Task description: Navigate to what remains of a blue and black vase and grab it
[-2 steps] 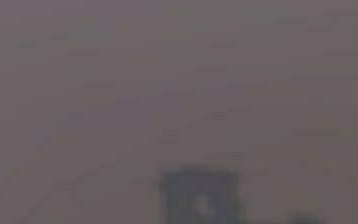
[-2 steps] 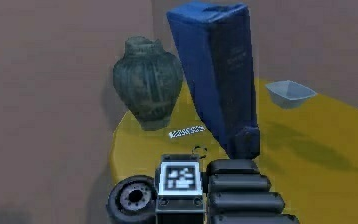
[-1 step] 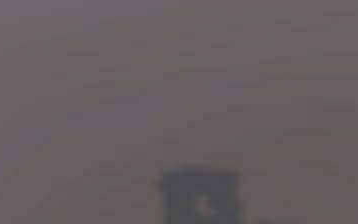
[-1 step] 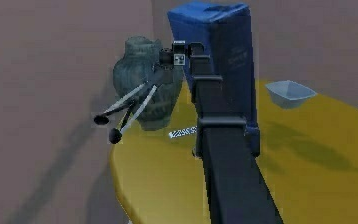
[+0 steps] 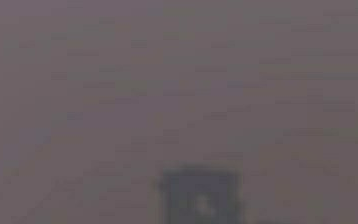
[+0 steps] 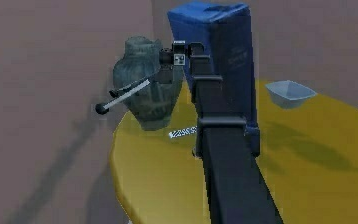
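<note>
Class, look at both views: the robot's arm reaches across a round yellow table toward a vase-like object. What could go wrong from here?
1. The grey-green bulbous vase-like object stands near the edge of the round yellow table. A nudge from the fingers might tip it off.
2. The tall blue box stands right beside the dark arm. A sideways move could knock it, perhaps toward the small pale bowl.

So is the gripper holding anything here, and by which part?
Cannot be told. The gripper shows in front of a grey-green vase standing on the yellow table, so a hold can't be confirmed.
</note>
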You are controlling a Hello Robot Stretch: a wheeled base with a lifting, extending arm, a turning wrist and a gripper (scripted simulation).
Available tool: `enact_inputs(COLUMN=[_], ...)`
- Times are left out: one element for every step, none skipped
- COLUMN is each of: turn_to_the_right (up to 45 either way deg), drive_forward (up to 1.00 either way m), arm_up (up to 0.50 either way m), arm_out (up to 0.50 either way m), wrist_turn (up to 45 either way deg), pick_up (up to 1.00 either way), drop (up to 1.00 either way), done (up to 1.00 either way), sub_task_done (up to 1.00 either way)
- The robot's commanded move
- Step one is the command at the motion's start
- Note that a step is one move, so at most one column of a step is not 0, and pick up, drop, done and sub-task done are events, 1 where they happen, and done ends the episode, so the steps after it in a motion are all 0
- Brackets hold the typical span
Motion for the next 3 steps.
enact_inputs(turn_to_the_right=[0.0, 0.0, 0.0], drive_forward=[0.00, 0.00, 0.00], arm_up=[0.00, 0.00, 0.00], arm_out=[0.00, 0.00, 0.00], wrist_turn=[45.0, 6.0, 0.0], pick_up=[0.00, 0.00, 1.00], drop=[0.00, 0.00, 0.00], done=[0.00, 0.00, 0.00], sub_task_done=[0.00, 0.00, 0.00])
